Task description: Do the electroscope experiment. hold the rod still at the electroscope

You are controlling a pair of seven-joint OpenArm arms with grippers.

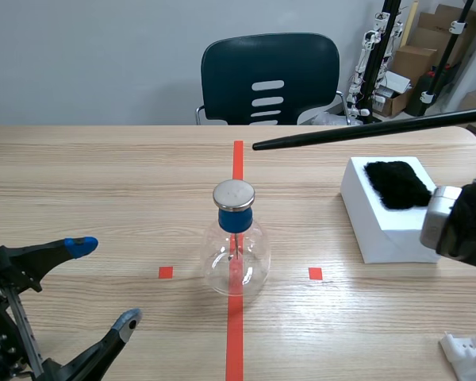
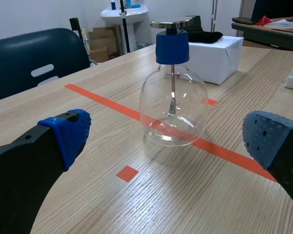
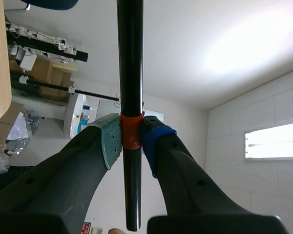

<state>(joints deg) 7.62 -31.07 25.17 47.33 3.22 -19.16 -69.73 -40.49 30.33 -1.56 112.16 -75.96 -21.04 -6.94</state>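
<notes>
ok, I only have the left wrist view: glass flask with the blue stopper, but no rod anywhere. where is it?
Observer: The right gripper has it, fingers shut on the long black rod at its orange-red band.
Operator: tip on the disc?
Observer: No. In the scene view the tip shows higher in the picture than the round metal disc, with a gap between them.
Operator: rod angle?
Observer: Roughly level in the scene view, rising slightly toward the picture's right.
</notes>
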